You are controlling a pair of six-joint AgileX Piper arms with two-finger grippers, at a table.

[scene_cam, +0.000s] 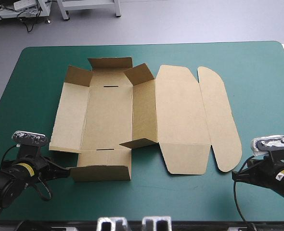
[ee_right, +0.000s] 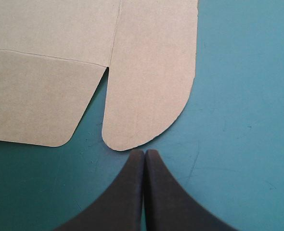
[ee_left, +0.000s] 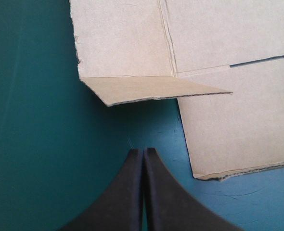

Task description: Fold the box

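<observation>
High view: box (scene_cam: 180, 110) mostly flat on bench (scene_cam: 257, 72), only a few flaps (scene_cam: 79, 76) lifted, nothing tucked yet; left tool (ee_left: 144, 150) and right tool (ee_right: 144, 152) both pinched together, empty.

the table (scene_cam: 262, 67) carries a teal-green cover (scene_cam: 41, 72) with rounded far corners. one thing lies on it, about the middle: the box (scene_cam: 180, 110), a cut brown sheet. its right half lies flat, a long rounded flap outermost. its left half is partly raised, with walls and corner tabs tilted up off the cover. cover shows all round the sheet.
</observation>
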